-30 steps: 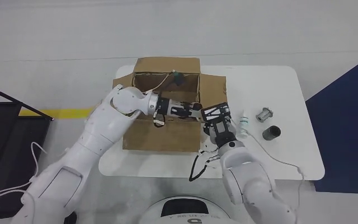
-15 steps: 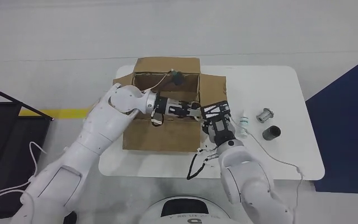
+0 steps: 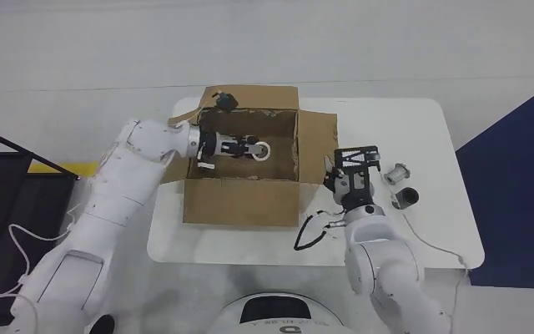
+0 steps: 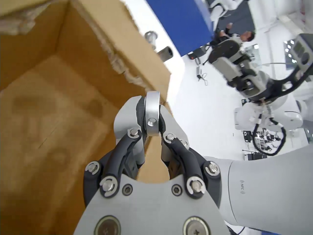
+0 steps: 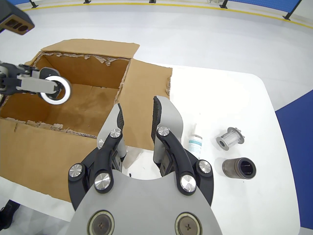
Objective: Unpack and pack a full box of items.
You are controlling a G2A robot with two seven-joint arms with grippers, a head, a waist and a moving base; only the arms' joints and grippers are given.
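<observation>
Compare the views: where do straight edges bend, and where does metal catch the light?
Right wrist view: the table edge and yellow floor line bow; left wrist view: the ring in the left gripper gleams; top view: table edges run straight.

Bottle (image 5: 195,142) partly behind right claw (image 5: 137,103), box (image 5: 85,72) cropped by edge

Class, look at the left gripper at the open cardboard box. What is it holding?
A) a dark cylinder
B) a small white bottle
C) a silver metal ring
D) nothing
C: the left gripper is shut on the silver ring, holding it edge-on between its pads over the box opening.
</observation>
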